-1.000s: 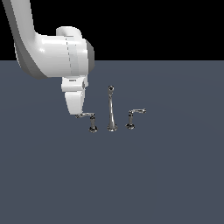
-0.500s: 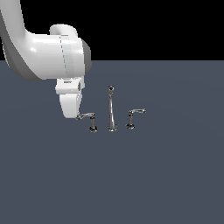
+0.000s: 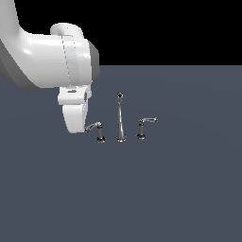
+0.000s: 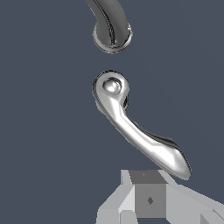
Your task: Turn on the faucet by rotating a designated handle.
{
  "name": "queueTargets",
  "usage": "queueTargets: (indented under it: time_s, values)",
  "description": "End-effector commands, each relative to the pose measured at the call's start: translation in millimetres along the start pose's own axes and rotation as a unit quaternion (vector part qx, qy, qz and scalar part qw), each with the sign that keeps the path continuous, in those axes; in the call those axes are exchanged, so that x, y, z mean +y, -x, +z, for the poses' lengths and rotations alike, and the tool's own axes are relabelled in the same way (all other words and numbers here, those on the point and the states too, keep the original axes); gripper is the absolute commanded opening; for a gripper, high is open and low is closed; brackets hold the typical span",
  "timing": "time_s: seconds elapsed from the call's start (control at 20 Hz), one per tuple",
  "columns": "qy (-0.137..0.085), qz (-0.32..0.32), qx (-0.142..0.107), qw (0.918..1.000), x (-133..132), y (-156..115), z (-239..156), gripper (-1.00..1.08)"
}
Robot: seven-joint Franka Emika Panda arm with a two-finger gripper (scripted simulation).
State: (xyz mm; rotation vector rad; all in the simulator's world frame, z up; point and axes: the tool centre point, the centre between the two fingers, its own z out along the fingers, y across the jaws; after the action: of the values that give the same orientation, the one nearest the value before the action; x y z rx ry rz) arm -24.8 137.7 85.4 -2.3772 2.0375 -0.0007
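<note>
The designated handle (image 3: pixel 94 126) is standing at the exterior view's left end of the faucet (image 3: pixel 120 134). Its lever is reaching out leftward from its short post, away from the tall spout (image 3: pixel 120 116). The twin handle (image 3: pixel 145 124) is sitting on the spout's far side, toward the exterior view's right, well clear of the arm. In the wrist view the lever (image 4: pixel 140 135) is showing from knobbed pivot to flattened tip, and that tip is lying just beside the gripper (image 4: pixel 148 199), touching it or very nearly. This placement is making sense: pushing at the free end, far from the pivot, is giving the most leverage for turning it. In the exterior view the gripper (image 3: pixel 78 127) is hanging low at the lever's outer end, its white body hiding the fingers. Only a grey block of the hand is showing in the wrist view, so I cannot tell whether the jaws are spread or pressed together. The whole set is resting on a plain dark floor (image 3: pixel 179 189).
</note>
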Motion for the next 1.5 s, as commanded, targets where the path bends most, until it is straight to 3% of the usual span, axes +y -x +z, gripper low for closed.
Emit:
queueTargets:
  time_s: [0.0,0.25,0.85,0.9,0.95,1.45]
  values:
    - [0.003,0.006,0.003,1.0000,10.5,-10.8,-0.4,-1.00]
    - [0.003,0.000,0.001,1.0000,17.1,-4.5,-0.1,-1.00]
    - [0.004,0.007,0.003,1.0000,42.2,-58.5,-1.0,-1.00]
    - [0.004,0.007,0.003,1.0000,42.2,-58.5,-1.0,-1.00]
    - [0.004,-0.015,-0.001,0.9999,40.6,-30.4,-0.6,-1.00]
    - [0.004,0.005,0.003,1.0000,25.0,-99.0,-1.1,-1.00]
